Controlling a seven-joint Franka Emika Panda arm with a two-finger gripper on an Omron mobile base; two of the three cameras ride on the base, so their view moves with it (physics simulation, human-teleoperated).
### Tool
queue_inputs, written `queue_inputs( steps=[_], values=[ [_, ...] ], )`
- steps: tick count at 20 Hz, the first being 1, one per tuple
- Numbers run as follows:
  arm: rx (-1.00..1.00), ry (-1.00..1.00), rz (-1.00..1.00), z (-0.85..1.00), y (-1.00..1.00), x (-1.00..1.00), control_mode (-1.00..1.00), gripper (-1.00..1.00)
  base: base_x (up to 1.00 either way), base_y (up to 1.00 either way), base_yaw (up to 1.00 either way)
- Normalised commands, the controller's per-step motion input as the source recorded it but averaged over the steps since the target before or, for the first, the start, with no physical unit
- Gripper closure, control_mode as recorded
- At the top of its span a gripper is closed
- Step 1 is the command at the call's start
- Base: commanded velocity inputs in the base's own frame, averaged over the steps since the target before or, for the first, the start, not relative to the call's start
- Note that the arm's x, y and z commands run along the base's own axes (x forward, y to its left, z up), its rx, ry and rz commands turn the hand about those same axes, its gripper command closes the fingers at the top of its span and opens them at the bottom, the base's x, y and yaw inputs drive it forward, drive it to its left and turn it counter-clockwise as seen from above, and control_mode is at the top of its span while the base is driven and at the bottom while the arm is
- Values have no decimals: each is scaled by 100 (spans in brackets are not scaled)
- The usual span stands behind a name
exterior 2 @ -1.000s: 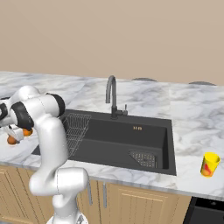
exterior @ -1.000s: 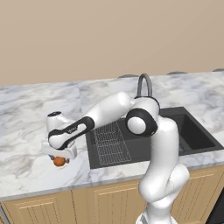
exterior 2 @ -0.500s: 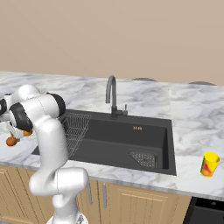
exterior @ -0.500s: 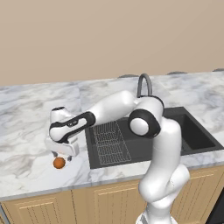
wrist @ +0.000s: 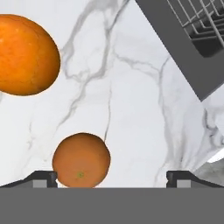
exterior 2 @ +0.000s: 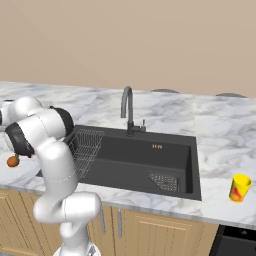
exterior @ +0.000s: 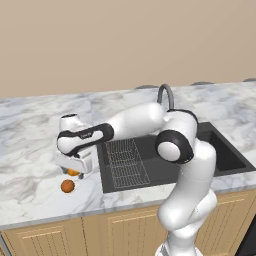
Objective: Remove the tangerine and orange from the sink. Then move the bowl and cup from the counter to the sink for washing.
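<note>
Resting on the counter (exterior: 35,150) left of the sink (exterior: 165,160), both fruits are cleared, the gripper (wrist: 111,177) spread wide and empty above; the cup (exterior 2: 239,188), judged light and rigid, is best pinched across its rim.

No readable txt, labels, brand names or nos. anywhere. Closest thing: cup (exterior 2: 239,188) at far right of counter (exterior 2: 220,125) has a red mark on its side, too small to make out as letters or a logo. Sink (exterior 2: 150,160) has a tiny orange spot on its back wall, also illegible.
</note>
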Motion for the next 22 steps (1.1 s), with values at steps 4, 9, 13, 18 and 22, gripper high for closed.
queue_inputs(
  steps=[4,9,13,18,22],
  values=[
    [0,0,-1,32,-24,-25,-100,-100,0,0,0],
    [0,0,0,26,-37,-26,-100,-100,0,0,0],
    [0,0,1,22,-45,-25,-100,-100,0,0,0],
    [0,0,7,16,-51,-26,-100,-100,0,0,0],
    [0,0,12,10,-53,-23,-100,-100,0,0,0]
  ],
)
